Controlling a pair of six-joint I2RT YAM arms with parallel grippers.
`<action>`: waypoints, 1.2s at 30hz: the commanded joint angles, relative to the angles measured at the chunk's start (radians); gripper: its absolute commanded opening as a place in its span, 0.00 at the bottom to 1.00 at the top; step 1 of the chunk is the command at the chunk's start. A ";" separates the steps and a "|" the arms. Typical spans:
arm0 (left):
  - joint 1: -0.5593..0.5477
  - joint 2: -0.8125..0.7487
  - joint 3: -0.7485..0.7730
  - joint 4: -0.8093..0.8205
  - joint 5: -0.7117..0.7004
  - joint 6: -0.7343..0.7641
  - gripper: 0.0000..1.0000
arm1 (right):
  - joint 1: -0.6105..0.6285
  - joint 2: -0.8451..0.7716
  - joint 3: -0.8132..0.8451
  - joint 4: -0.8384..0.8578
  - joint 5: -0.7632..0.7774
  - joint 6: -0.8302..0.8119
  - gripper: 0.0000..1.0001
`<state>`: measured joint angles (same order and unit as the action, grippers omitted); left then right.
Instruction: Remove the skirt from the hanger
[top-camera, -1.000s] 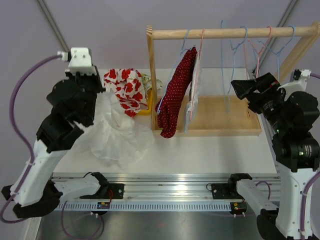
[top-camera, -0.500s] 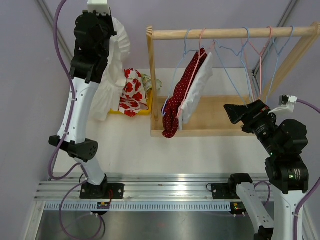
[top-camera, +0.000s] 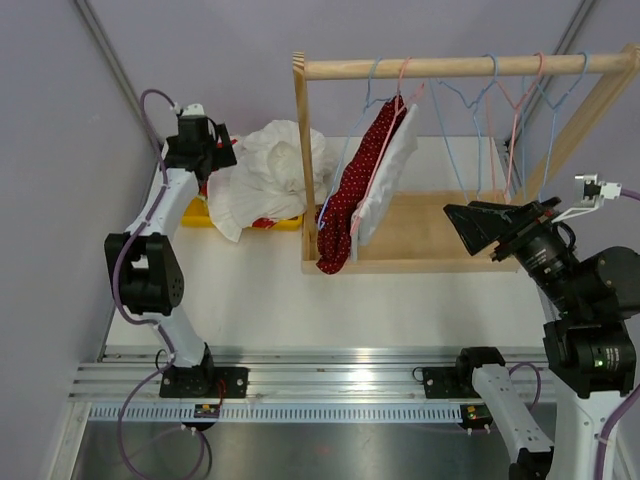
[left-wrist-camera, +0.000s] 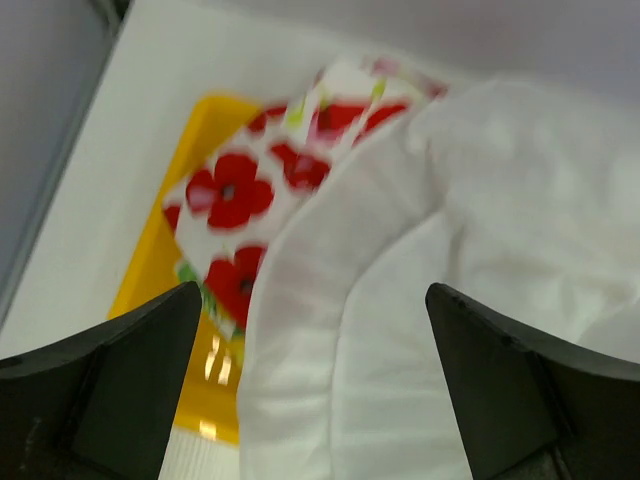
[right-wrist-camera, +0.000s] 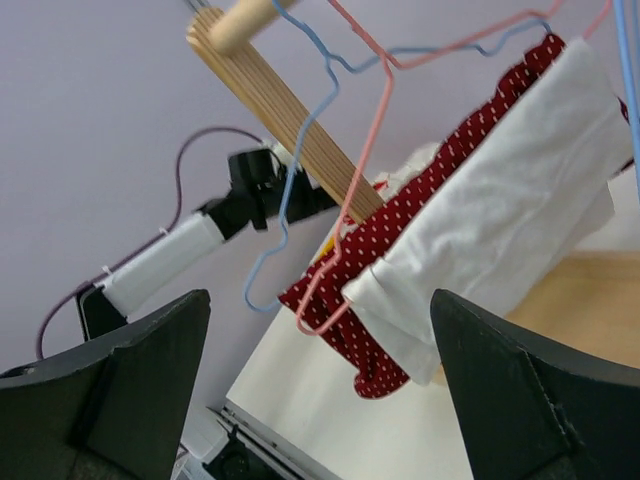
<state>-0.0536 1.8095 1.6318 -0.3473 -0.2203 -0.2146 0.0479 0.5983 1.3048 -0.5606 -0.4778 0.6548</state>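
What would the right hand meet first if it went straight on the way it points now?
Probably the red dotted garment hanging from the wooden rack, though depth is unclear.

Left arm reaches to the table's far-left corner. The left gripper (top-camera: 212, 155) sits at the edge of the white skirt (top-camera: 270, 170), which is heaped over the yellow tray (top-camera: 196, 216) and touches the wooden rack (top-camera: 460, 67) post. A red dotted garment (top-camera: 350, 200) and a white cloth (top-camera: 388, 180) hang on hangers, tilted. The right gripper (top-camera: 470, 225) hovers above the rack base, pointing left.
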 joint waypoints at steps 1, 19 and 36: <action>-0.025 -0.291 -0.142 0.062 0.038 -0.106 0.99 | 0.006 0.118 0.106 0.125 -0.050 0.005 0.99; -0.115 -1.174 -0.713 -0.275 0.139 -0.042 0.99 | 0.205 0.578 0.318 0.177 0.094 0.008 0.88; -0.137 -1.247 -0.783 -0.312 0.173 -0.048 0.99 | 0.357 0.660 0.281 0.209 0.242 0.020 0.27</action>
<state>-0.1867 0.5663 0.8501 -0.6868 -0.0849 -0.2779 0.3897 1.2587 1.5658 -0.3866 -0.2749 0.6758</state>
